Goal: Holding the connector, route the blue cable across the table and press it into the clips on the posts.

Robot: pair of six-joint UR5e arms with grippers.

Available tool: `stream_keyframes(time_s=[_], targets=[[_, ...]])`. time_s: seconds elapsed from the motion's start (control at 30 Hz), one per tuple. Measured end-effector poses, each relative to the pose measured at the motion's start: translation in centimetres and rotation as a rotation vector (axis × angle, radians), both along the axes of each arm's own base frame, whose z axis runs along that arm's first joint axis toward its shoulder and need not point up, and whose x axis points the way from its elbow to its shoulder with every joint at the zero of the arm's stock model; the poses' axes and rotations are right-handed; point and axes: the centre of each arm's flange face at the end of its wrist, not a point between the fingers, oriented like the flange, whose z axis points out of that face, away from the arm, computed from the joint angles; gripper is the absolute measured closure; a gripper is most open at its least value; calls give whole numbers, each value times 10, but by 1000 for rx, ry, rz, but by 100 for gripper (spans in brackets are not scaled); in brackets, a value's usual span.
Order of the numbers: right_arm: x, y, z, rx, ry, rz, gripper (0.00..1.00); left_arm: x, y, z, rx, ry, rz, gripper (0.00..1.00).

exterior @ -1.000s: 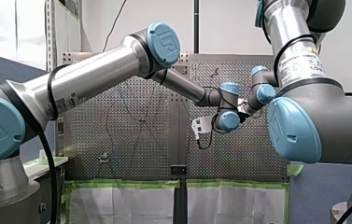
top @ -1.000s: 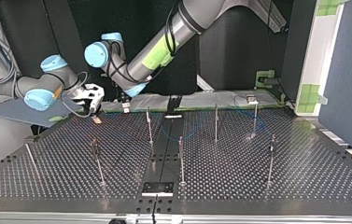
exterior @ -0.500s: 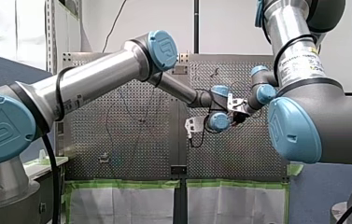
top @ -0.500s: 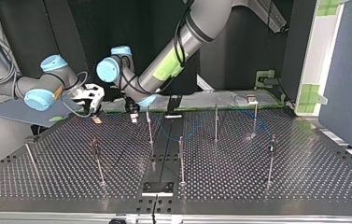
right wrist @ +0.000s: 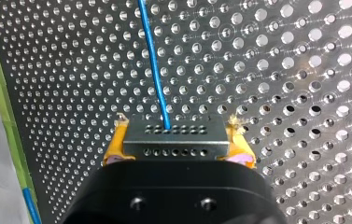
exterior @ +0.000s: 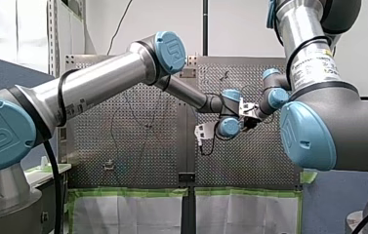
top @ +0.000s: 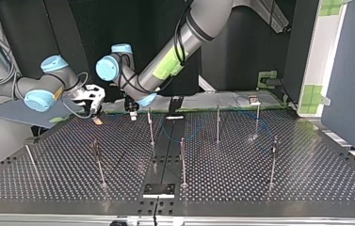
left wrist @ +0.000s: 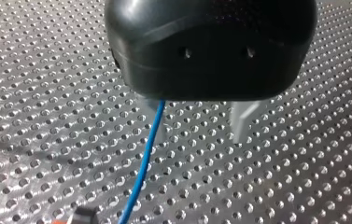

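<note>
Between my right gripper's [right wrist: 177, 148] yellow pads [right wrist: 113, 150] sits the connector [right wrist: 173, 137], pinched; the blue cable [right wrist: 152, 60] runs ahead over the perforated table [right wrist: 295, 70]. Since a second ago my left gripper [left wrist: 199, 128] has moved a little, still well above the table, fingers [left wrist: 241, 123] spread, the cable apparently passing between them.

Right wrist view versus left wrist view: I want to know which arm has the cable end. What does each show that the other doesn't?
Only the right wrist view shows the connector clamped between the yellow pads of the right tool. The blue cable leaves the connector's front face, and green tape lines the table's edge. Only the left wrist view shows the left tool, its metal fingers apart, with the cable running close by one of them. Both show the blue cable over the perforated table.
</note>
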Motion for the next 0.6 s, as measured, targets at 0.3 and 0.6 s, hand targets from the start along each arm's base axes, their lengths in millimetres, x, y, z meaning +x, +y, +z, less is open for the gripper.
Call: stream_keyframes(time_s=[0.3, 0.6], targets=[[0, 0, 0, -1, 0, 0, 100, -2, -5, 15, -6, -3, 0, 100], [1, 0, 21, -27, -13, -3, 100, -10, 4, 32, -10, 31, 14, 100]])
